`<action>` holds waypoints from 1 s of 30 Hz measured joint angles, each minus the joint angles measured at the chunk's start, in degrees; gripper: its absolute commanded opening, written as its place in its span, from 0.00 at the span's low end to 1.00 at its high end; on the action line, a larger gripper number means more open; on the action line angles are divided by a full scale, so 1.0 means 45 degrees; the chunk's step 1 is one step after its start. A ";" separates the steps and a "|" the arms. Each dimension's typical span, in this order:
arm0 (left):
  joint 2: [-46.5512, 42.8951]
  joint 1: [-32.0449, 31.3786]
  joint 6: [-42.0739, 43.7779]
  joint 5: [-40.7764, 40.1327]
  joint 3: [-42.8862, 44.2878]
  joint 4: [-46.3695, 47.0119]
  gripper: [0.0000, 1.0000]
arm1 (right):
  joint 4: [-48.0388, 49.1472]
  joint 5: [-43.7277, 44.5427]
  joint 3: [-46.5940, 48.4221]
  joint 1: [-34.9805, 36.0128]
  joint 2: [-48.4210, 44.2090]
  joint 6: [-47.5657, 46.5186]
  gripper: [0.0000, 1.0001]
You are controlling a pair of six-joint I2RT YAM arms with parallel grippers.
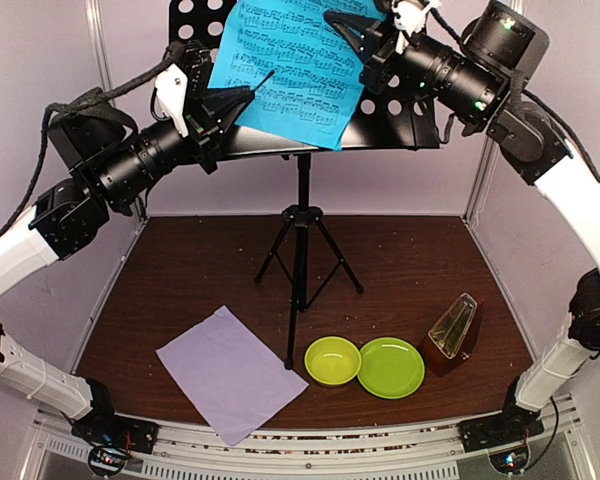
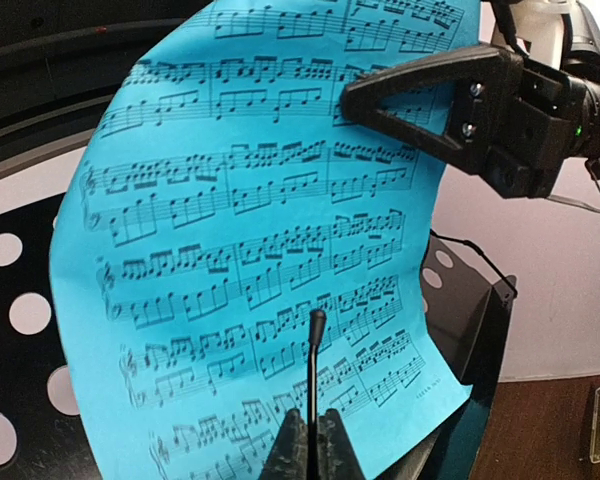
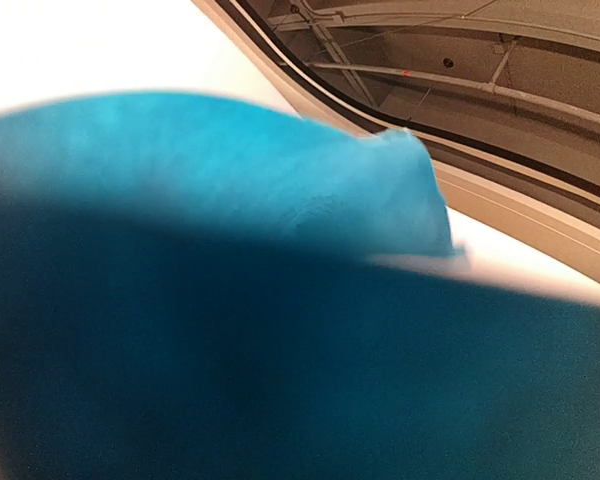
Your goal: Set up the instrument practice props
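The black perforated music stand [image 1: 400,112] stands on its tripod at the back of the table. A cyan sheet of music [image 1: 280,60] leans on its desk, bowed outwards. My right gripper [image 1: 332,18] is shut on the sheet's upper right part, one finger [image 2: 410,90] lying on the printed face. In the right wrist view the blurred cyan sheet [image 3: 230,330] hides the fingers. My left gripper [image 2: 310,445] is shut on the stand's thin black page-holder wire [image 2: 315,370], which rises in front of the sheet [image 2: 240,250]. The lilac sheet [image 1: 230,372] lies flat at the front left. The brown pyramid metronome [image 1: 452,335] stands at the front right.
A lime-green bowl [image 1: 332,360] and a lime-green plate [image 1: 391,367] sit side by side near the front edge, between the lilac sheet and the metronome. The stand's tripod legs [image 1: 300,250] spread over the table's middle. White walls close in at the back and sides.
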 measured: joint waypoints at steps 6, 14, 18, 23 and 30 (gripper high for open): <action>-0.0345 0.0000 0.0233 0.0160 -0.0389 0.0272 0.00 | 0.0423 -0.0180 -0.0617 0.0000 -0.1127 0.0238 0.00; -0.0350 0.0000 0.0355 0.0345 -0.0389 0.0267 0.00 | 0.0442 -0.0874 0.0831 0.0000 0.0024 0.0194 0.00; -0.0350 0.0000 0.0384 0.0461 -0.0389 0.0262 0.00 | 0.0175 -0.1365 0.1098 0.0000 0.0811 0.0165 0.00; -0.0350 0.0000 0.0418 0.0583 -0.0389 0.0262 0.00 | -0.0121 -0.1860 0.1253 0.0000 0.1297 -0.0039 0.04; -0.0345 0.0000 0.0418 0.0665 -0.0389 0.0262 0.00 | 0.0068 -0.2171 0.1268 0.0000 0.1331 -0.0272 0.12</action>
